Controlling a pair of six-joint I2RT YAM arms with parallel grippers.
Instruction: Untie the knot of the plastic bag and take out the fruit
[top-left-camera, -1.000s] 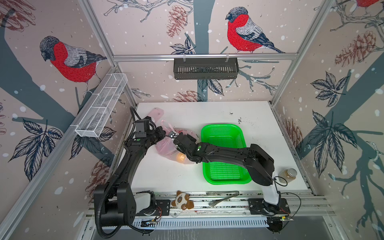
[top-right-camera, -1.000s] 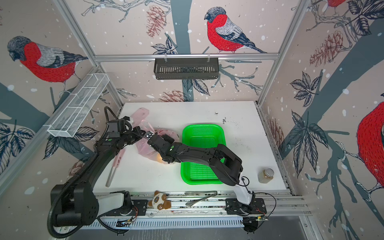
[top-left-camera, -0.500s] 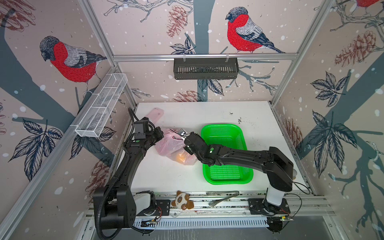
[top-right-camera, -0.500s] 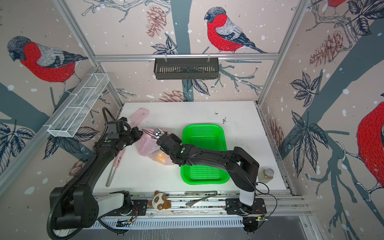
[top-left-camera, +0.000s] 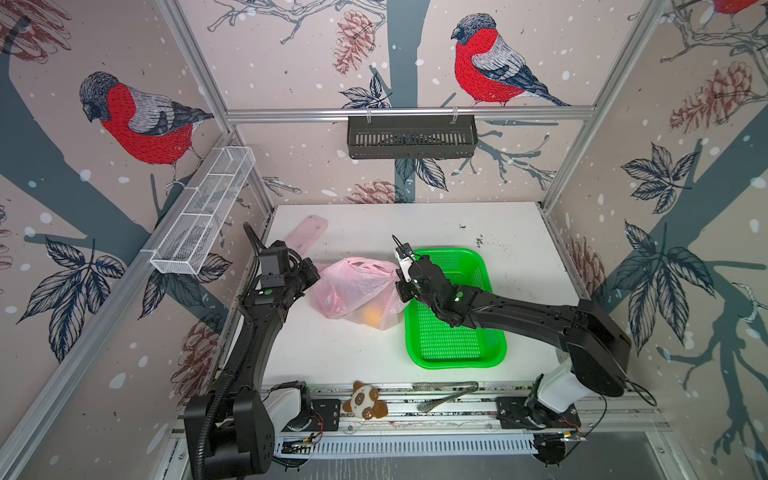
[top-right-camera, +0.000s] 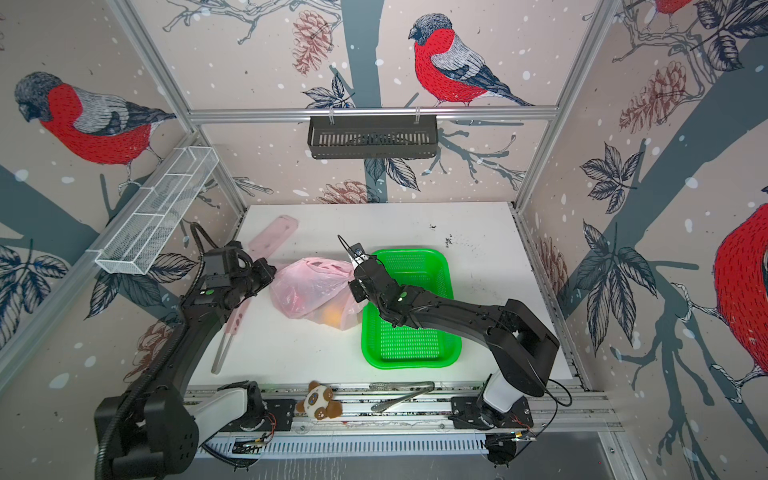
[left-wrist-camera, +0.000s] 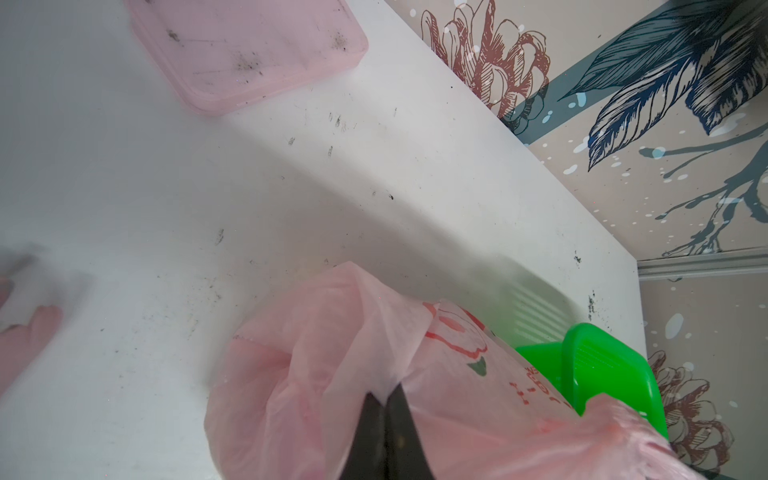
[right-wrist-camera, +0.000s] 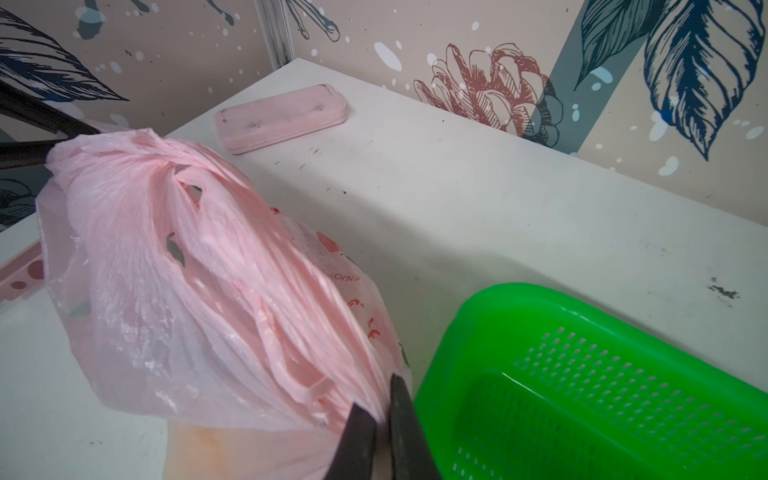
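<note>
- Bag (top-left-camera: 353, 286) rests on the table (top-left-camera: 332, 357) at mid-frame in both top views, just left of the green basket (top-left-camera: 457, 365).
- Fruit (top-left-camera: 372, 316) shows through the bag's lower end (one orange ball, with a red shape beside it that I take for dragon fruit).
- Left claw (left-wrist-camera: 388, 395) is closed on a pinch of film at the bag's left end. Right claw (right-wrist-camera: 380, 401) is closed on a gathered bunch of film at its right end, by the basket's rim.
- Gripped at opposite ends, the film runs taut between the claws in the right wrist view. My guess is that one anchors while the other pulls, to draw the tie loose.
- Knot: I cannot pick it out. Only pleats and handle holes show, so I can't say whether it is tied.
- The basket sits close, probably to receive what comes out.
- A second ago the right claw stood over the bag's middle with wider jaws. It has since drawn right to the basket's edge. The bag now lies stretched and more exposed, and the left claw has kept its pinch.
</note>
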